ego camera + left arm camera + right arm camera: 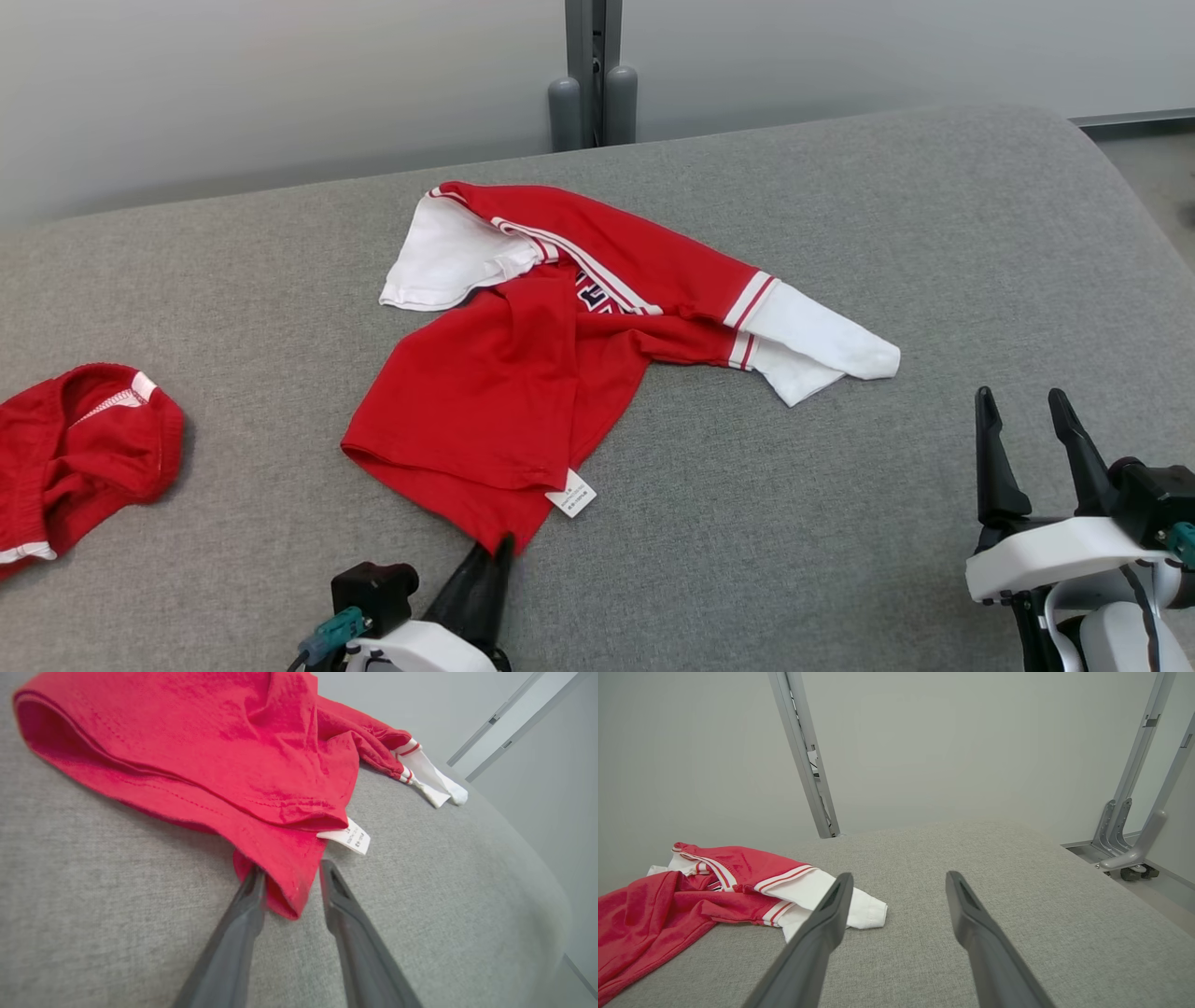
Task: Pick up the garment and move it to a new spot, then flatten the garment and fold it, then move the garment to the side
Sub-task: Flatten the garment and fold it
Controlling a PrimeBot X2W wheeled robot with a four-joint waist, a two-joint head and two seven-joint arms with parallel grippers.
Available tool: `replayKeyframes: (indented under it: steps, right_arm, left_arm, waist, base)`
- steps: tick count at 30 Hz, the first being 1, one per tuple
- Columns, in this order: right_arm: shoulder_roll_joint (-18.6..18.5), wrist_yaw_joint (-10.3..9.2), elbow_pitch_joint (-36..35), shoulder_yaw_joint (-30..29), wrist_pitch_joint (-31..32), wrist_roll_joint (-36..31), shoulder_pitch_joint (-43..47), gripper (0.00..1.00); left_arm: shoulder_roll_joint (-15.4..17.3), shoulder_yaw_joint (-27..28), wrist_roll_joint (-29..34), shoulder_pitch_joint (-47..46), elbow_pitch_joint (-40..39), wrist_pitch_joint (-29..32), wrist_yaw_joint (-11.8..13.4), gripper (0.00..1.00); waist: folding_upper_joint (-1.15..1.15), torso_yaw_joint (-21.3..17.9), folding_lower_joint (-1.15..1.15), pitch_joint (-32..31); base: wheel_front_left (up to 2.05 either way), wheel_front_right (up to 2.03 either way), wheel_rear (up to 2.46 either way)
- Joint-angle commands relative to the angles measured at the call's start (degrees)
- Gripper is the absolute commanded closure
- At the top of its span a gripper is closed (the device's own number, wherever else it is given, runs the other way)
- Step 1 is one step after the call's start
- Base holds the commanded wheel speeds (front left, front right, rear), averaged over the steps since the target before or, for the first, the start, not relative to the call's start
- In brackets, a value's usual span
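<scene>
Left gripper [292, 870] is straddling the hem of the red jersey [210, 742], half-open, clamping nothing yet; all steps are pending.

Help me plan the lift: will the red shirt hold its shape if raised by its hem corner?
Probably not: the red shirt lies in soft folds, so it should drape from the left gripper. It looks thin and light. Its white sleeves may drag.
</scene>
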Motion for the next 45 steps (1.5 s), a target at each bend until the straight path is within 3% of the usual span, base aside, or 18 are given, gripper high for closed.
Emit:
replayKeyframes:
  steps: [1, 7, 22, 29, 30, 31, 32, 40, 45]
  right_arm:
    - [-0.2, 0.01, -0.1, -0.1, 0.0, 0.3, -0.6, 0.00]
    - [-0.3, 0.01, 0.6, -0.5, 0.0, 0.6, 0.7, 0.00]
    - [0.2, 0.01, 4.1, 5.0, 0.0, 1.7, 6.0, 0.00]
    - [0.3, 0.01, 6.6, 10.5, 0.0, 1.2, 4.2, 0.00]
    - [0.3, 0.01, 7.1, 11.5, 0.0, 1.0, 3.5, 0.00]
    - [0.3, 0.01, 7.6, 12.6, 0.0, 1.0, 2.8, 0.00]
    - [0.3, 0.01, 8.0, 13.6, 0.0, 1.0, 2.0, 0.00]
    - [-0.7, 0.01, 14.3, 19.8, 0.0, -1.2, -7.2, 0.00]
    - [-1.3, 0.00, 18.6, 20.7, 0.0, -3.0, -11.7, 0.00]
  left_arm:
    - [0.3, 0.1, -0.4, -0.7, 0.3, 0.0, 0.1, 1.00]
    - [0.3, 2.3, 0.2, -0.1, 1.1, 0.0, 0.3, 1.00]
    - [0.3, 20.0, 13.1, 9.4, -3.2, 0.0, 2.3, 1.00]
    - [0.3, 20.4, 14.4, 8.9, -1.7, 0.0, 3.1, 1.00]
    - [0.3, 20.0, 14.3, 8.5, -1.8, 0.0, 3.3, 0.69]
    - [0.3, 19.6, 14.1, 8.2, -2.2, 0.0, 3.5, 0.22]
    - [0.3, 18.9, 13.9, 8.0, -2.5, 0.0, 3.8, 0.00]
    - [0.3, 13.0, 13.0, 4.9, -4.7, 0.0, 4.6, 0.00]
    - [0.3, 11.7, 12.4, 3.5, -5.6, 0.0, 4.7, 0.00]
  waist:
    - [0.00, 0.0, 0.00, 0.0]
    - [0.00, 1.0, 0.00, -1.8]
    - [0.00, 4.4, 0.00, -9.3]
    - [0.00, 5.3, 0.00, -7.7]
    - [0.00, 5.6, 0.00, -7.3]
    - [0.00, 5.8, 0.00, -6.9]
    - [0.00, 6.1, 0.00, -6.4]
    - [0.00, 10.2, 0.00, -1.0]
    - [0.00, 12.7, 0.00, 1.2]
  base:
    - [0.00, 0.00, 0.00]
    - [0.00, 0.00, 0.00]
    - [0.00, 0.00, 0.00]
    - [0.00, 0.00, 0.00]
    - [0.00, 0.00, 0.00]
    - [0.00, 0.00, 0.00]
    - [0.00, 0.00, 0.00]
    - [0.00, 0.00, 0.00]
    - [0.00, 0.00, 0.00]
